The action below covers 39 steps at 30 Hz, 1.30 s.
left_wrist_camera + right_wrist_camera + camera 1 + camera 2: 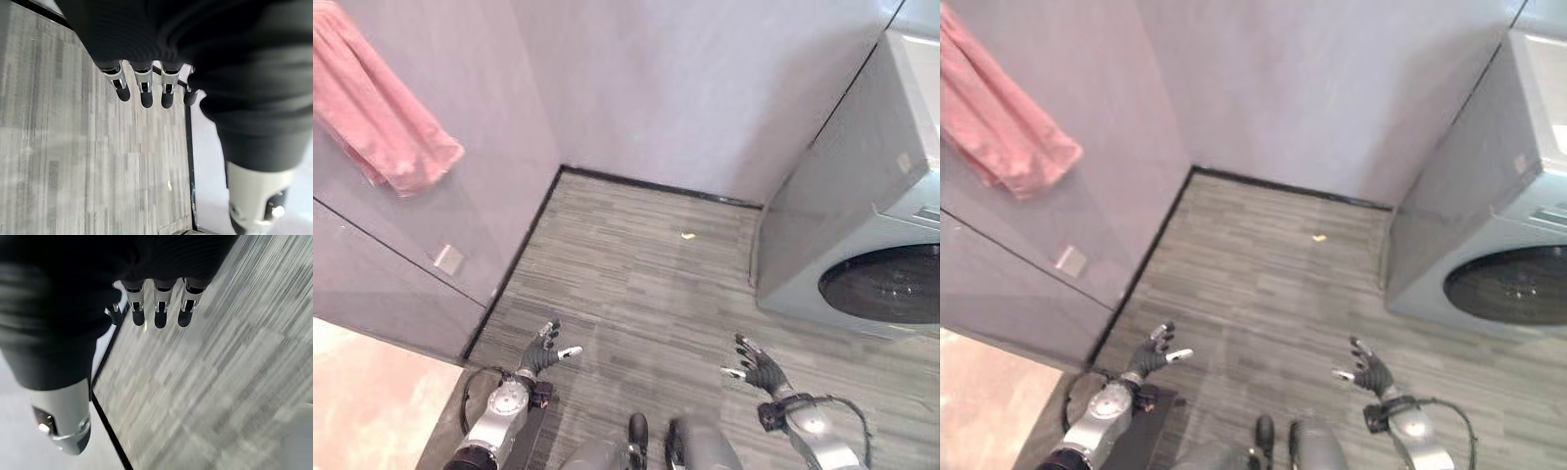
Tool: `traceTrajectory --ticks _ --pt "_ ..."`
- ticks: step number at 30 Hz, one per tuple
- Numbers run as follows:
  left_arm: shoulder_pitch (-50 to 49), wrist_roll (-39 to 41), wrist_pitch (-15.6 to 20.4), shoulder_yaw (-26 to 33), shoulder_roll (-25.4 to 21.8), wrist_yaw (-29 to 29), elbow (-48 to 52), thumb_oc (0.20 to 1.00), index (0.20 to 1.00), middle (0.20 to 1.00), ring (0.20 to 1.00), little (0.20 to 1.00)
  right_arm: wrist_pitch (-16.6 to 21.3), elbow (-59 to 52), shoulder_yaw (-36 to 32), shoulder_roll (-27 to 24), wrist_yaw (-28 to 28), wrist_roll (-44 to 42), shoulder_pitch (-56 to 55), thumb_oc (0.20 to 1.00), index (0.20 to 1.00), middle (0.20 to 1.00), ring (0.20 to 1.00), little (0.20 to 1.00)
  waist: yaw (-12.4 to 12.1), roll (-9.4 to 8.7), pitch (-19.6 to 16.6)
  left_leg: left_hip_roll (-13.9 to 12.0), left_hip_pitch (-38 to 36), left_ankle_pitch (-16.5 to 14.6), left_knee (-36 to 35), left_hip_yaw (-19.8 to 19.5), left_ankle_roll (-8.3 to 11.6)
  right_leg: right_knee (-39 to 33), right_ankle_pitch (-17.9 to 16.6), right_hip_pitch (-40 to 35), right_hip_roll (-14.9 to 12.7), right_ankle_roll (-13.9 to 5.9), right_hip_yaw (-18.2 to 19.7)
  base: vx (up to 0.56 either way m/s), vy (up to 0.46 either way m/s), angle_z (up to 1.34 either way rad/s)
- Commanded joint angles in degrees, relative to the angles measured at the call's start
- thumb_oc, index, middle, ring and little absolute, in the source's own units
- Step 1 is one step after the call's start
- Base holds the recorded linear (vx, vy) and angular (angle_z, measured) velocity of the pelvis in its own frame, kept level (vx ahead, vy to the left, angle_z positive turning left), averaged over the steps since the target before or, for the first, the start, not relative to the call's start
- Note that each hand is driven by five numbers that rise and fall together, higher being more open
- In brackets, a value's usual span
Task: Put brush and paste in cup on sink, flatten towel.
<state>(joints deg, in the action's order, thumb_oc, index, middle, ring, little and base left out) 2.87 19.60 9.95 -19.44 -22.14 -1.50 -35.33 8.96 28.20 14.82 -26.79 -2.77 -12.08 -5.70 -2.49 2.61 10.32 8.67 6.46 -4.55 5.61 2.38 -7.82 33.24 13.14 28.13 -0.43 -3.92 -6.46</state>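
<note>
Towel [382, 117], pink and bunched, hangs high on the grey wall to the robot's left, far up from the washing machine [881, 235] that stands at the right; no brush, paste, cup or sink can be made out. Its long axis runs on a slant down the wall, the upper end off the frame's edge and the crumpled lower end pointing down towards the floor [646, 264]. Both hands are low over the floor, well apart from the towel and holding nothing: the left hand [544, 351] with fingers spread loosely, the right hand [759, 367] likewise relaxed and empty. The step in hand looks like an approach. To do it well, I judge the robot should turn away from the washing machine to face the towel, raise the left hand, and stroke along the slant with flat fingers rather than gripping.
</note>
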Motion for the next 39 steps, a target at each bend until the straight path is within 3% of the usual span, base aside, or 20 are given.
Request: traceTrajectory --ticks 1,5,11,17,22,23,24,29,31,32,35,39 --pt "1.46 -2.21 2.89 0.97 -1.71 -0.15 0.64 1.000 1.000 1.000 1.000 1.000 2.75 -0.39 -1.84 -0.29 0.62 0.11 0.44 1.000 1.000 1.000 1.000 1.000 2.15 -2.10 2.71 -1.30 -0.01 0.00 5.17 1.52 5.28 -17.89 -18.05 -4.40 -1.70 -4.85 5.52 0.24 -0.057 0.58" --pt "1.91 -2.97 3.17 0.89 -1.27 -0.45 0.12 1.000 1.000 1.000 1.000 1.000 2.69 -0.51 -2.38 -0.29 0.86 0.56 -0.33 1.000 1.000 1.000 1.000 1.000 3.82 -2.74 3.22 0.06 -2.95 -1.72 5.09 -0.89 5.86 -24.92 -22.19 -2.44 -2.33 -5.95 6.65 0.23 -0.063 0.64" --pt "2.13 -3.95 3.18 0.53 -0.52 -0.43 -1.57 1.000 1.000 1.000 1.000 1.000 2.78 -0.75 -2.27 -1.13 0.31 0.44 -0.31 1.000 1.000 1.000 1.000 1.000 4.14 -3.51 1.67 0.96 -4.91 -2.88 5.45 -4.98 6.42 -25.05 -24.73 -4.52 -0.81 -5.57 10.03 0.16 -0.095 0.56" --pt "1.70 -2.79 3.16 1.56 -0.03 -1.00 -3.29 1.000 1.000 1.000 1.000 1.000 2.75 -0.77 -2.02 -2.04 0.24 0.48 -0.10 1.000 1.000 1.000 1.000 1.000 3.41 -2.83 -0.31 -1.81 -7.57 -1.57 3.44 -8.27 8.10 -23.35 -21.66 -5.92 1.09 -3.49 7.36 0.22 -0.193 0.21" --pt "3.43 -2.87 2.83 1.98 0.15 -1.45 -6.34 1.000 1.000 1.000 1.000 1.000 2.81 -1.83 -3.62 -3.74 0.44 1.04 -1.91 1.000 1.000 1.000 1.000 1.000 4.21 -2.49 -1.04 -5.81 -8.01 0.66 5.27 -9.81 11.05 -20.42 -17.05 -7.43 2.65 -1.74 5.10 0.18 -0.205 0.28" --pt "4.00 -3.28 2.83 1.91 0.17 -1.56 -6.92 1.000 1.000 1.000 1.000 1.000 3.01 -2.04 -4.01 -3.99 0.54 1.18 -2.44 1.000 1.000 1.000 1.000 1.000 4.52 -2.64 -0.85 -6.65 -6.70 2.15 7.98 -8.44 11.79 -20.80 -16.64 -8.38 2.40 -1.38 4.70 0.20 -0.270 0.52" --pt "6.04 -3.14 2.60 1.77 0.57 -1.94 -8.18 1.000 1.000 1.000 1.000 1.000 3.15 -2.29 -4.43 -4.55 1.05 1.81 -3.13 1.000 1.000 1.000 1.000 1.000 5.28 -3.13 -0.02 -8.32 -3.70 4.15 13.27 -3.96 12.63 -21.39 -15.90 -9.99 1.47 -0.69 3.11 0.12 -0.204 0.49" --pt "8.64 -2.43 2.94 0.68 1.33 -2.82 -10.09 1.000 1.000 1.000 1.000 1.000 3.17 -1.65 -4.84 -4.66 2.20 2.26 -3.25 1.000 1.000 1.000 1.000 1.000 4.26 -3.49 1.15 -7.80 6.22 2.22 6.57 4.45 10.52 -24.30 -14.44 -13.68 -0.54 -1.58 0.89 0.09 -0.068 0.57" --pt "9.64 -3.07 2.76 0.29 0.76 -2.90 -10.33 1.000 1.000 1.000 1.000 1.000 3.01 -1.50 -5.00 -4.64 2.62 2.32 -3.41 1.000 1.000 1.000 1.000 1.000 3.28 -4.30 1.25 -11.96 12.47 7.56 5.72 11.92 11.54 -25.23 -13.79 -16.64 -0.91 -1.52 -0.18 0.21 -0.008 0.38" --pt "9.63 -3.07 2.74 0.28 0.73 -2.89 -10.31 1.000 1.000 1.000 1.000 1.000 3.00 -1.52 -5.01 -4.61 2.62 2.32 -3.43 1.000 1.000 1.000 1.000 1.000 3.17 -4.37 1.29 -11.97 12.38 7.59 5.69 12.03 11.57 -25.26 -13.81 -16.69 -0.91 -1.51 -0.08 0.21 -0.009 0.12" --pt "9.29 -3.05 2.57 0.57 0.48 -2.78 -9.86 1.000 1.000 1.000 1.000 1.000 2.74 -2.62 -5.47 -4.29 2.47 2.61 -4.41 1.000 1.000 1.000 1.000 1.000 3.25 -4.67 1.23 -14.17 11.36 8.90 4.88 17.19 11.84 -25.21 -12.47 -18.86 -0.83 -1.45 -1.46 0.15 0.022 0.06" --pt "7.18 -2.95 2.42 1.62 0.27 -2.67 -9.57 1.000 1.000 1.000 1.000 1.000 2.43 -2.20 -5.04 -3.12 1.70 3.41 -4.25 1.000 1.000 1.000 1.000 1.000 2.60 -5.31 0.47 -12.86 8.98 6.32 4.85 15.98 9.78 -22.55 -9.85 -21.20 -1.68 -1.94 -0.10 0.21 0.150 0.01"
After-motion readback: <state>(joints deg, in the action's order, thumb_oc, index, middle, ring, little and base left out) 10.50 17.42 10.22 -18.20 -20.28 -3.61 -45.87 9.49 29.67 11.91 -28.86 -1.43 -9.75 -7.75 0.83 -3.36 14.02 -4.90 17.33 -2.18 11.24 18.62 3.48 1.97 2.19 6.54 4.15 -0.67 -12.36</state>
